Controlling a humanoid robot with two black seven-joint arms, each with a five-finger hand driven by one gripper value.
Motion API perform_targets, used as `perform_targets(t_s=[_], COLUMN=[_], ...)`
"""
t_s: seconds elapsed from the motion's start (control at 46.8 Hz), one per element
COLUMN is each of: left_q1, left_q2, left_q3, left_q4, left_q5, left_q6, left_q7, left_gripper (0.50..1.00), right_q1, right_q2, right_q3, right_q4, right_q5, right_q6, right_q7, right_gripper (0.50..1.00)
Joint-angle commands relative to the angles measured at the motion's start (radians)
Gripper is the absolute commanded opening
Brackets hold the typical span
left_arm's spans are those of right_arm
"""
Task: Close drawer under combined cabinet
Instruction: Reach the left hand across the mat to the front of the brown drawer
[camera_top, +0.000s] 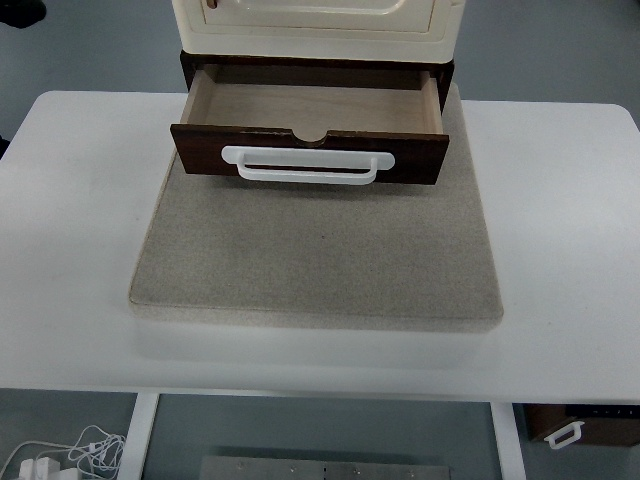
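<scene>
**Drawer open, no hand yet in view**

With the drawer pulled well out from under the cabinet, I judge the task to be at its very start: nothing has been pushed and the approach has only just begun. The drawer sits at the far middle of the table, its dark front panel facing me and overhanging the grey mat on which the cabinet stands. A white handle runs across the panel, and the pale wooden inside of the drawer appears empty.

Only small black parts of an arm show at the left edge and top left corner, so I cannot tell how the fingers of either hand are set, whether spread, pressed together or pinching anything. There is no pose to report.

The next move, as I judge it, calls for bringing one hand in over the mat, setting it flat against the front panel near the handle, and pushing straight away from me until the panel meets the dark frame. A push off centre could skew the drawer or shift the cabinet on the mat.
</scene>
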Motion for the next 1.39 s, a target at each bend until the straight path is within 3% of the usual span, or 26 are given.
perform_targets(t_s=[0.0, 0.171, 0.449, 0.705, 1.026, 1.368], left_q1=[-0.004, -0.003, -0.009, -0.015, -0.006, -0.021], left_q2=[-0.004, -0.033, -0.092, -0.132, -0.207, -0.28], left_q3=[0.052, 0.13, 0.354, 0.483, 0.644, 0.638], left_q4=[-0.055, -0.126, -0.192, -0.221, -0.126, -0.047], left_q5=[0.046, 0.133, 0.238, 0.315, 0.431, 0.416], left_q6=[-0.001, -0.011, -0.011, -0.048, -0.048, -0.047], left_q7=[0.017, 0.106, 0.129, 0.24, 0.342, 0.542], left_gripper=[0.996, 0.996, 0.996, 0.996, 0.996, 0.999], right_q1=[0.0, 0.0, 0.0, 0.0, 0.0, 0.0], right_q2=[0.0, 0.0, 0.0, 0.0, 0.0, 0.0], right_q3=[0.0, 0.0, 0.0, 0.0, 0.0, 0.0], right_q4=[0.0, 0.0, 0.0, 0.0, 0.0, 0.0], right_q5=[0.0, 0.0, 0.0, 0.0, 0.0, 0.0], right_q6=[0.0, 0.0, 0.0, 0.0, 0.0, 0.0], right_q7=[0.0, 0.0, 0.0, 0.0, 0.0, 0.0], right_gripper=[0.952, 0.952, 0.952, 0.952, 0.952, 0.952])
